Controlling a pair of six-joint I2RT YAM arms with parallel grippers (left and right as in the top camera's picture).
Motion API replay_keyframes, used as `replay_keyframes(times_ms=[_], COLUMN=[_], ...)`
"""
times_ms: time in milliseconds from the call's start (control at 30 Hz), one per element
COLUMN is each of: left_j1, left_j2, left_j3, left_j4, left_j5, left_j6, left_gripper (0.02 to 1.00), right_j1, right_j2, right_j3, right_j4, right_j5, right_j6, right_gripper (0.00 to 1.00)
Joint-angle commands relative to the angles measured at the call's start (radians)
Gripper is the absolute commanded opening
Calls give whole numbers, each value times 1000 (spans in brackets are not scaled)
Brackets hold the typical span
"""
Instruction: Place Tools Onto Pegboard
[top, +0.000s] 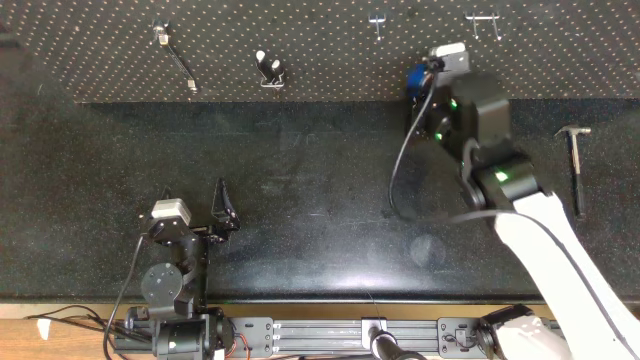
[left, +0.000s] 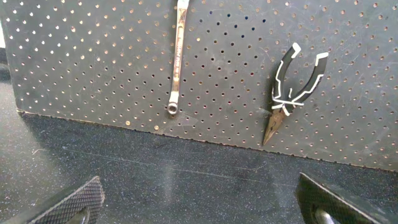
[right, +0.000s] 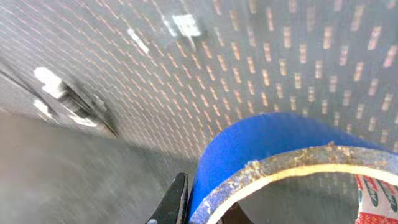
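Your right claw (top: 422, 80) is clamped on the blue tape roll (right: 261, 149), close to the pegboard (top: 320, 40) ahead of it. Your left claw (left: 199, 208) gapes wide and empty, facing the hung pliers (left: 280, 109) and wrench (left: 178, 56).

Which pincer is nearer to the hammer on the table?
Right. The right pincer, holding blue tape, is at the pegboard, up-left of the hammer in the top view; the left pincer is far across the table.
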Motion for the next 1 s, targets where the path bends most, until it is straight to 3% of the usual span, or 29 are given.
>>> replay_keyframes(times_ms=[33,200,567,733,767,800,833,867,967,1000], left_j1=[-5,-5,-5,-5,-5,-5,-5,-5,-5,-5], left_j2=[-9,-9,-9,-9,-9,-9,-9,-9,-9,-9], left_j3=[-2,-2,-2,-2,-2,-2,-2,-2,-2,-2], left_j4=[-7,-7,-7,-7,-7,-7,-7,-7,-7,-7], left_j5=[0,0,0,0,0,0,0,0,0,0], left_j6=[2,2,2,2,2,2,2,2,2,2], left_gripper=[996,996,996,998,996,996,996,996,996,996], right_j1=[58,142,190,190,191,192,193,193,193,193], right_j2=[-104,12,293,393,413,422,437,444,433,395], right_j3=[10,10,10,10,10,10,10,10,10,10], right_j4=[163,352,569,722,746,760,778,788,790,782], right_j5=[-5,-4,226,231,230,230,230,229,193,135], right_j6=[-61,-163,-192,-256,-256,-255,-255,-255,-255,-254], right_gripper=[75,75,75,75,246,321,321,411,969,976])
